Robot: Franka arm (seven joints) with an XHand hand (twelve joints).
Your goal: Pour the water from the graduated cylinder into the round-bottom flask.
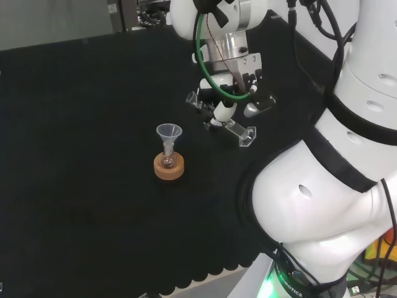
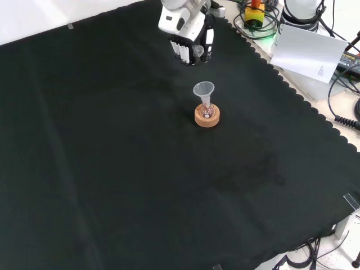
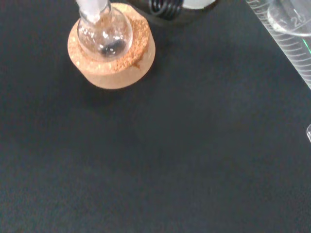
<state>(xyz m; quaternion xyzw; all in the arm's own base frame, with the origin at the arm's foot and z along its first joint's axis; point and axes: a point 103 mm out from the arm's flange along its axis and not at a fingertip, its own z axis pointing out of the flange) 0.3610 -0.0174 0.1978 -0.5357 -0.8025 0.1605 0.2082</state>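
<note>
A "20" is showing among the scale lines on the cylinder [image 3: 286, 34], held in the robot hand [image 1: 232, 102].

Robot hand [image 1: 232, 102] raised, fingers curled

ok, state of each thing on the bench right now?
hand: above the cloth, fingers curled round the graduated cylinder.
graduated cylinder: held off the cloth, tilted nearly flat; water level not readable.
round-bottom flask: upright on its stand, contents unclear.
funnel: upright in the flask's neck.
cork ring: flat on the cloth under the flask.
</note>
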